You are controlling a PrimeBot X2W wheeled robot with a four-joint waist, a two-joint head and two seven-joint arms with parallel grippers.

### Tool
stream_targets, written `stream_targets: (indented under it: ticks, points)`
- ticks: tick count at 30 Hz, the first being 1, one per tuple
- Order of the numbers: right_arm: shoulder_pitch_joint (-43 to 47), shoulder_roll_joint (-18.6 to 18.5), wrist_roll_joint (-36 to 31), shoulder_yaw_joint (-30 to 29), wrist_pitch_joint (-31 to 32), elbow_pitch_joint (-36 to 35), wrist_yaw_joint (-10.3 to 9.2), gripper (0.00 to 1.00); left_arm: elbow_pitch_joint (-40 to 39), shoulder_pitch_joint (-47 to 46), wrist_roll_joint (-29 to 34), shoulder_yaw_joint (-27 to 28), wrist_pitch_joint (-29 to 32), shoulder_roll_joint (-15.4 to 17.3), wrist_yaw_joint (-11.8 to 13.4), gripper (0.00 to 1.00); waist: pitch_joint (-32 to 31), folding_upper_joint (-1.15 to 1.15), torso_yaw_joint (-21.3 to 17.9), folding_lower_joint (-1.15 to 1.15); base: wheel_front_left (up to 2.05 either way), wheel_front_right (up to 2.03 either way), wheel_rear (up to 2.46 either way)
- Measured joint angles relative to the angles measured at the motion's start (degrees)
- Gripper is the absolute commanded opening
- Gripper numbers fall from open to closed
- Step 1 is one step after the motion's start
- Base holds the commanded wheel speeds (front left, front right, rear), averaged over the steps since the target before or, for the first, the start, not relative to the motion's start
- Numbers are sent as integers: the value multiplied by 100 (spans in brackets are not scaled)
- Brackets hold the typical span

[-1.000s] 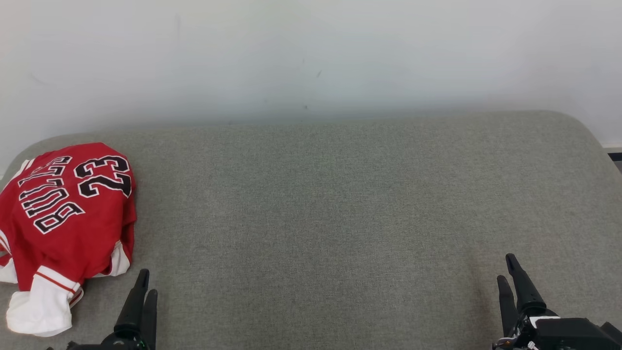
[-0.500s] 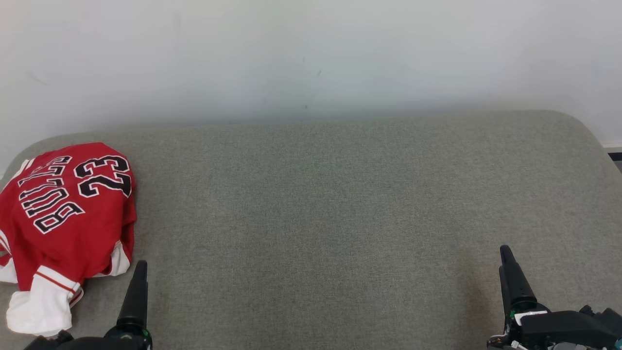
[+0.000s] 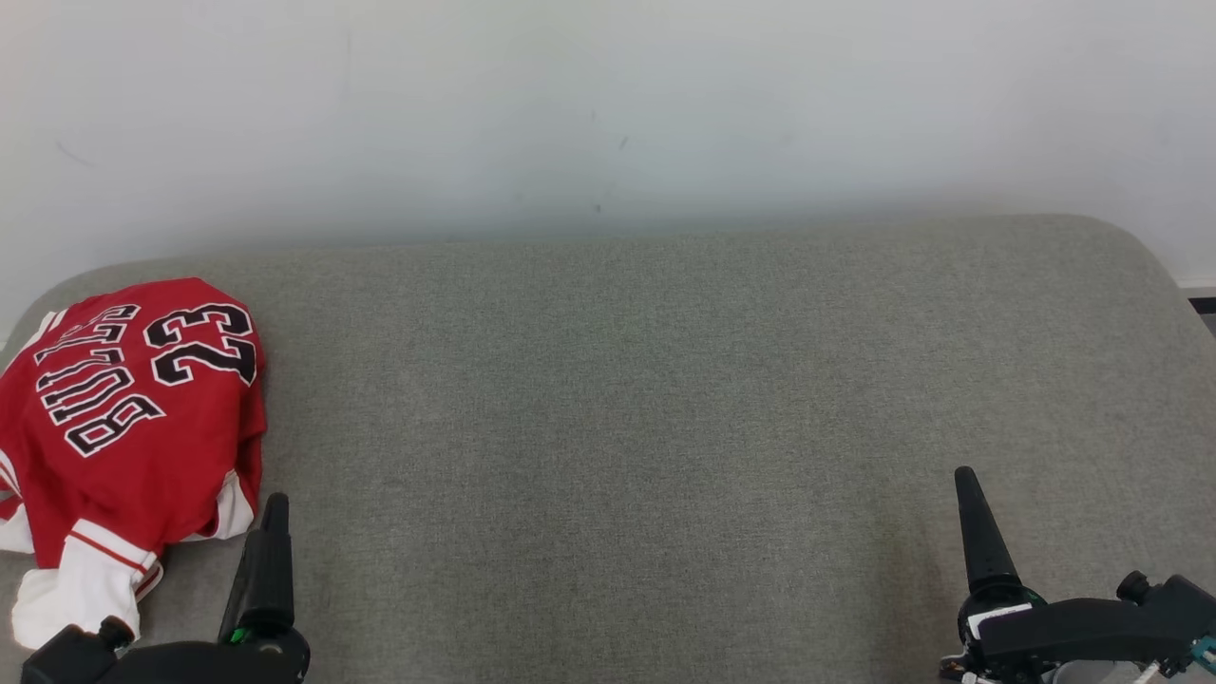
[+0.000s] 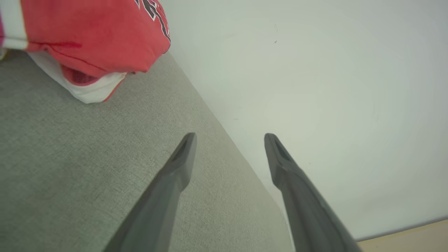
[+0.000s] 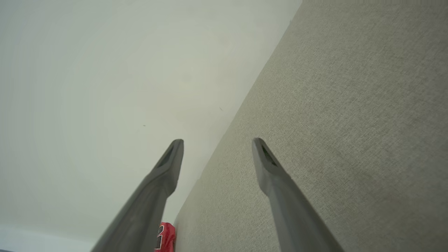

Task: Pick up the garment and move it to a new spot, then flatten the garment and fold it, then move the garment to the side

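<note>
Garment [image 3: 133, 418] is lying bunched and untouched at the left edge of the counter [image 3: 617, 399], while the left hand [image 3: 266, 518] and right hand [image 3: 969, 489], both empty with fingers apart, are rolling sideways at the lower corners, so the pickup is only beginning.

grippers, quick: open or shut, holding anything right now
Left gripper: open, holding nothing.
Right gripper: open, holding nothing.

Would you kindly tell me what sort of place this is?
Probably an indoor room, either home-like or a test setup: a grey upholstered cushion set against a plain white wall, with a red jersey lying on it.
</note>
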Motion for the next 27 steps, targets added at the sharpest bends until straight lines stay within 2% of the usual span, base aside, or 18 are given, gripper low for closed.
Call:
stream_targets:
  ticks: [14,16,27]
  points:
    - [0,-71,-1328,201,-260,-20,0,100,-151,70,1809,-69,-254,25,78,100,-15,0,15,0,0,0,0]
    - [0,-71,-2083,289,-410,-1,0,100,-214,97,2646,-185,-403,88,125,100,-21,0,34,0,0,0,0]
    - [2,-75,-2867,369,-587,8,0,100,-258,110,3328,-210,-582,162,131,100,-38,0,50,0,0,0,0]
